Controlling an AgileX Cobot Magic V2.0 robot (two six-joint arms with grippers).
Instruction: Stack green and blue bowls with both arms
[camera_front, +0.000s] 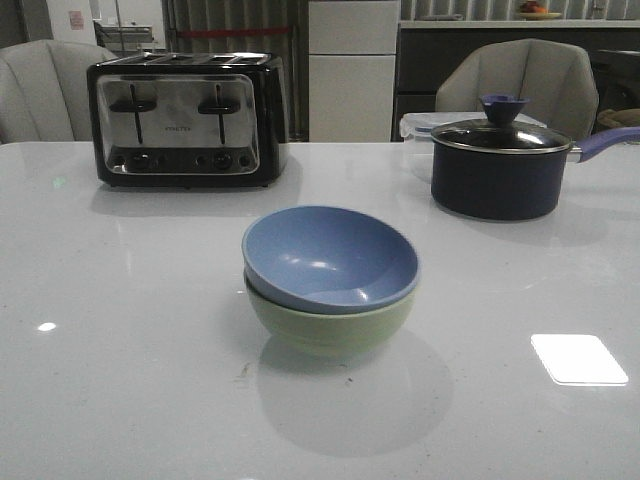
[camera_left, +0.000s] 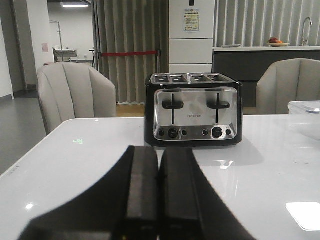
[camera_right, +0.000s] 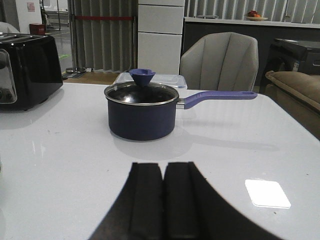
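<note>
The blue bowl (camera_front: 330, 258) sat inside the green bowl (camera_front: 330, 325), both upright, in the middle of the white table (camera_front: 120, 380) and toward its front. The blue one was nested a little tilted, so its rim stood higher on the left side than on the right. Only the lower wall and a part of the rim of the green bowl showed below it. Their shadow fell on the table in front of them.

Neither of my arms appeared in the front view, and nothing touched the bowls. My left gripper (camera_left: 158, 200) had its two dark fingers pressed together with only a thin line between them, and they held nothing. It pointed at the black and silver toaster (camera_left: 192, 110), which stood at the back left of the table. My right gripper (camera_right: 163, 200) was the same, the fingers closed against each other and empty. It pointed at the dark saucepan (camera_right: 141, 112) with a glass lid and a blue handle, which stood at the back right of the table, well apart from the bowls. Behind the saucepan was a clear plastic box (camera_right: 170, 78), very near to it. Two grey chairs stood behind the table, one at each side. A bright square patch of light (camera_front: 578, 358) lay on the table at the right of the bowls.
</note>
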